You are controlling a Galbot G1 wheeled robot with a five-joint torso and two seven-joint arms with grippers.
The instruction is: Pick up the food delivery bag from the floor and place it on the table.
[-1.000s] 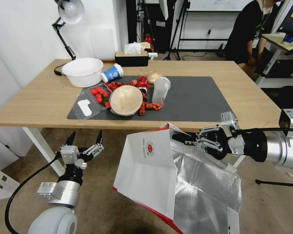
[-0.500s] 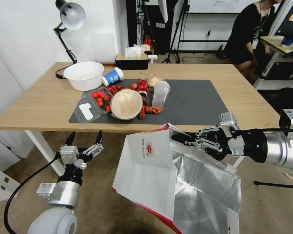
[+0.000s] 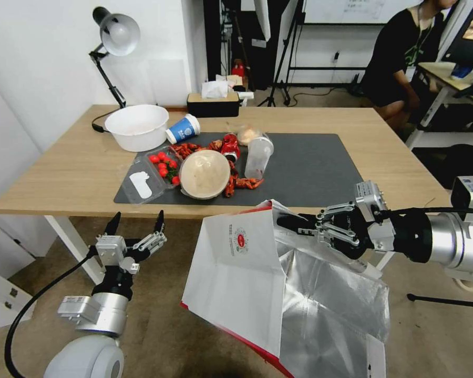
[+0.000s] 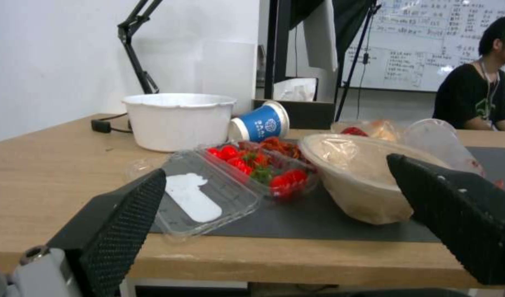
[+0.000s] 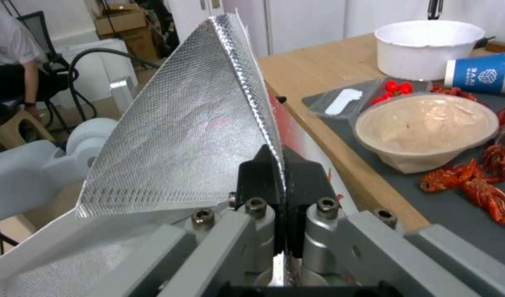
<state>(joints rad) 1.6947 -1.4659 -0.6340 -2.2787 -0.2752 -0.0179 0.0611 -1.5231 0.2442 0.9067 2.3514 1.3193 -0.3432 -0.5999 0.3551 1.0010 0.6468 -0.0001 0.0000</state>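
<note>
The table (image 3: 79,168) spans the far half of my view, a long light-wood top with a dark grey mat (image 3: 310,168) laid across its middle. The left part of the mat is crowded: a white tub (image 3: 136,126), a tipped blue paper cup (image 3: 183,128), a clear clamshell of cherry tomatoes (image 3: 150,170), a lidded bowl (image 3: 204,173), a toppled clear cup (image 3: 258,149) and scattered red crayfish (image 3: 242,184). The right part of the mat lies bare.

Nearer to me, below the table's near edge, hangs the food delivery bag (image 3: 236,278). It is off the floor (image 3: 163,325), tilted, its white face with the round red logo turned left and its silver foil lining gaping open to the right. My right claw (image 3: 291,223) holds it: the right wrist view shows both black pads pressed flat together on the foil-lined top edge of the bag (image 5: 181,136), with only the sheet between them. My left claw (image 3: 136,223) waits low at the near left, in front of the table, fingers spread wide and holding nothing.

So I judge the pick done and the carry under way. The bag's top is about level with the table edge while its body hangs below, so the next move calls for more height before going forward, and for aiming at the bare right of the mat, away from the food. A pinch on one thin edge may let the bag swing or slip.
</note>
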